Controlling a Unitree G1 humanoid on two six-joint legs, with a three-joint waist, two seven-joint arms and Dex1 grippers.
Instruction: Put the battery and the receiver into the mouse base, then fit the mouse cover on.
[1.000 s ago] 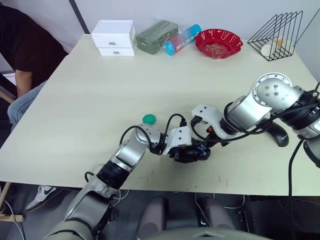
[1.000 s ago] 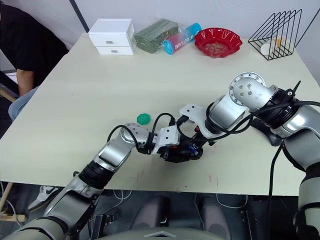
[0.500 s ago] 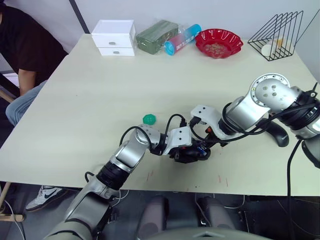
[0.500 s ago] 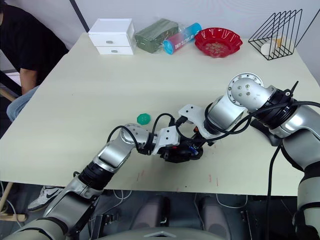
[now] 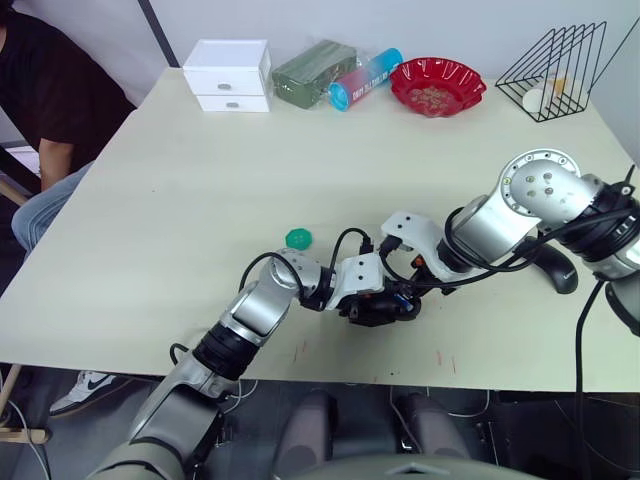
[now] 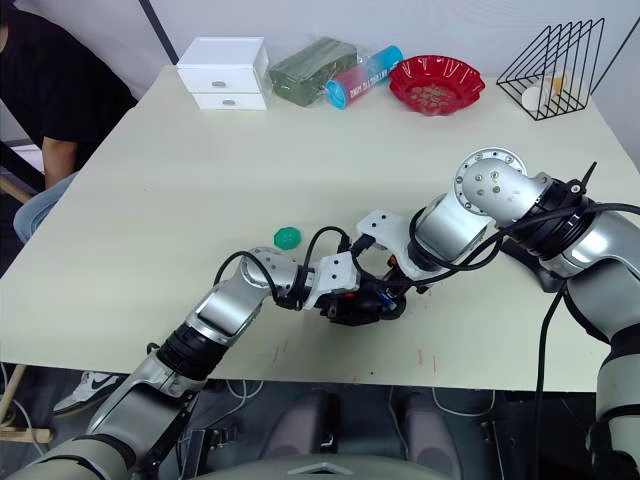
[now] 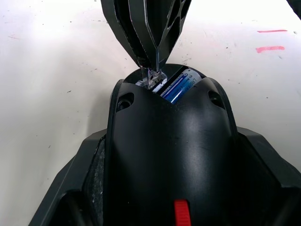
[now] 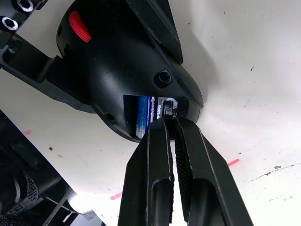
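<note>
The black mouse base (image 7: 169, 136) lies near the table's front edge, with my left gripper (image 5: 372, 305) shut on its sides. The blue battery (image 8: 141, 117) sits inside the base's open bay. Beside it, at the bay's edge, is the small silvery receiver (image 8: 166, 108), and my right gripper (image 8: 170, 120) is shut on it, with its tips pressed into the opening. The glossy black mouse cover (image 5: 556, 269) lies on the table to the right, partly under my right arm.
A green scalloped disc (image 5: 298, 237) lies just behind my left arm. Along the far edge stand a white drawer box (image 5: 229, 75), a green pack (image 5: 313, 72), a blue-red tube (image 5: 365, 78), a red bowl (image 5: 437, 85) and a wire rack (image 5: 553, 70). A person (image 5: 40, 120) sits at the left.
</note>
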